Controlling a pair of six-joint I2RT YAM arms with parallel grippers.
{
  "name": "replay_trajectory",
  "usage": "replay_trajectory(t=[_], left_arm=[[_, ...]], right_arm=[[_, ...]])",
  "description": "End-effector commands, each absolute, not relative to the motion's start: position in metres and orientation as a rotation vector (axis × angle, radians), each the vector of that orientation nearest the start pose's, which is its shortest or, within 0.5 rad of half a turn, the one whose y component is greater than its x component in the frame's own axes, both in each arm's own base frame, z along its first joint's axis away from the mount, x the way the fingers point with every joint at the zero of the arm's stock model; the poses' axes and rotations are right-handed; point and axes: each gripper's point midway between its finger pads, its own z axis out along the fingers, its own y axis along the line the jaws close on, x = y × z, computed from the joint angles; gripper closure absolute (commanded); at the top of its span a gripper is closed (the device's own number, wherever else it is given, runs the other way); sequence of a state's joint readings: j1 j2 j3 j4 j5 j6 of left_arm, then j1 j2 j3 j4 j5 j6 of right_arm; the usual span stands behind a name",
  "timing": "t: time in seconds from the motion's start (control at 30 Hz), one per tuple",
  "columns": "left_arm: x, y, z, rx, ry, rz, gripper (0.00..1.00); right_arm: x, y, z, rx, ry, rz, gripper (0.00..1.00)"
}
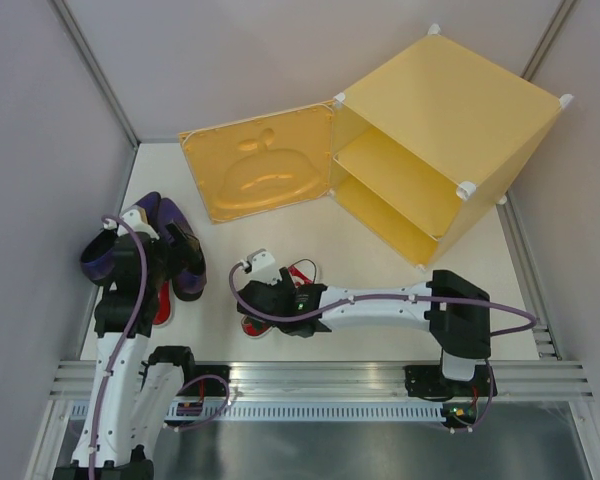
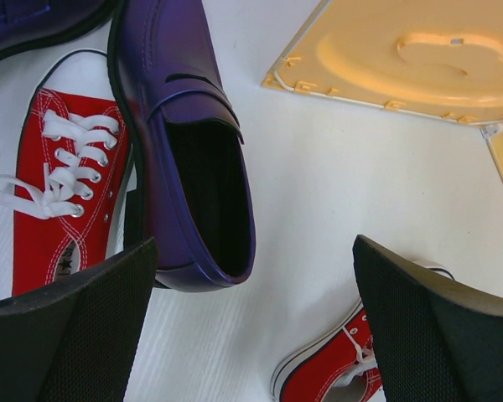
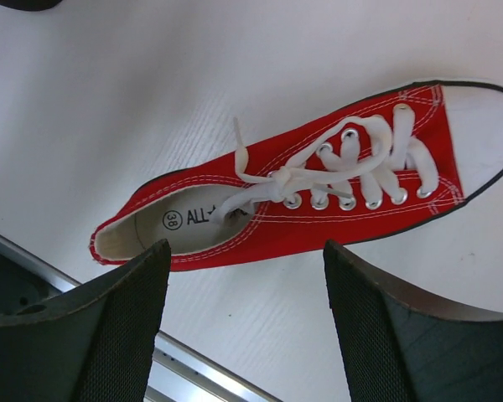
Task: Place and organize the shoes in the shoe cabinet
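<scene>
Lying below right gripper (image 3: 245,255): red sneaker (image 3: 318,213)

I am looking over a white matte tabletop (image 1: 350,262) boxed in by plain pale grey panel walls (image 1: 230,60). A ribbed silver aluminium rail (image 1: 330,375) is running along its near edge under soft, even light.

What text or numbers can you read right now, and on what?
"38", circled: insole of the middle red sneaker.
"ALL": same insole, the rest hidden under a lace.
Insole mark of the left red sneaker: too blurred to read.
Cabinet door: no text.
</scene>
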State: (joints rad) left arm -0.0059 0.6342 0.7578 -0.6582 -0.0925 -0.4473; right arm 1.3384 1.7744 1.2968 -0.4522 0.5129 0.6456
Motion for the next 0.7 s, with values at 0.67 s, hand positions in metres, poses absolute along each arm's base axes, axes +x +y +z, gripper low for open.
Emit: replay_trajectory(t=[0.67], left_arm=[[0.231,0.025,0.205,-0.622,1.985,-0.022,0.00]], right_arm=[[0.116,0.487,0.048,-0.894,2.386,0.422,0.34]])
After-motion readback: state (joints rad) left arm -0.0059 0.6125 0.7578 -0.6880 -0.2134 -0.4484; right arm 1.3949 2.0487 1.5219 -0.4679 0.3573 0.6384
